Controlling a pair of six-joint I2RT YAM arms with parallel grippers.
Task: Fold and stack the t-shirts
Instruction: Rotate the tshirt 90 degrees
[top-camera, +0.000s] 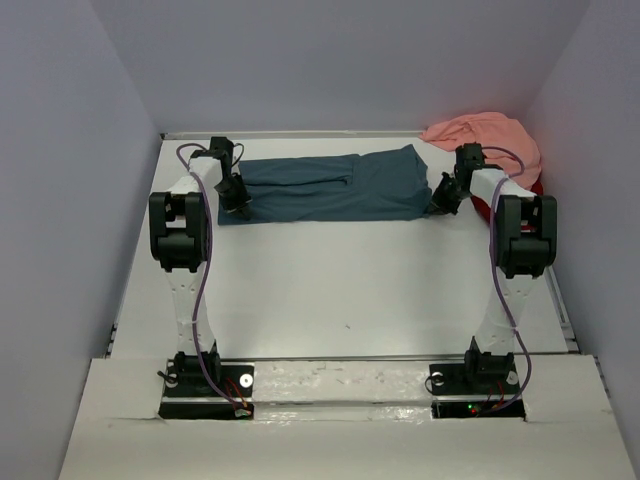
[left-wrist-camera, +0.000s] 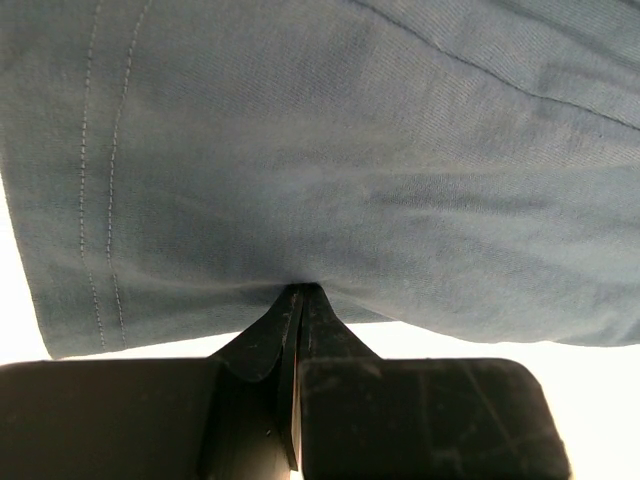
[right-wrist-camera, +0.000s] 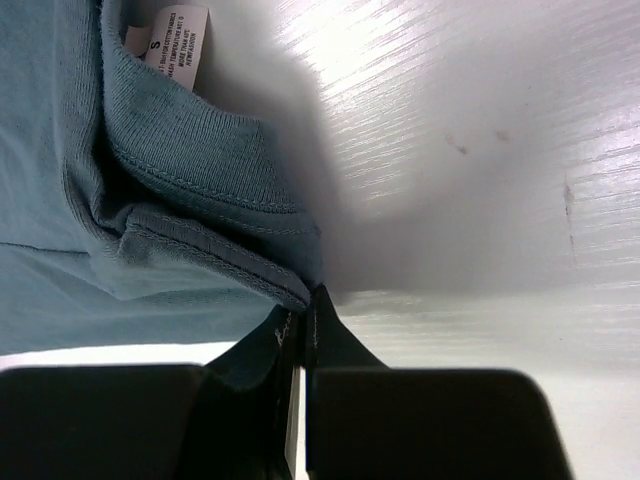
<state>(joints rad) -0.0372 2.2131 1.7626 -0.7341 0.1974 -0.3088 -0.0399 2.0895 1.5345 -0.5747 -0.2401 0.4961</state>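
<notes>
Two tools, your left tool (left-wrist-camera: 300, 292) and right tool (right-wrist-camera: 308, 297), sit pinched shut on opposite ends of the dark teal-blue cotton t-shirt (top-camera: 330, 188) lying across the far desk (top-camera: 330, 290), so you look mid-fold and next need to open your right tool and regrip

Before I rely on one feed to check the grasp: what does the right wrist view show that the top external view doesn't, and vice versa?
Only the right wrist view: the neck label marked S, and the ribbed collar pinched at its edge by the shut right fingers. Only the top external view: the pink t-shirt in the far right corner, and the left fingers at the opposite end. Both: the teal t-shirt on the white table.
</notes>
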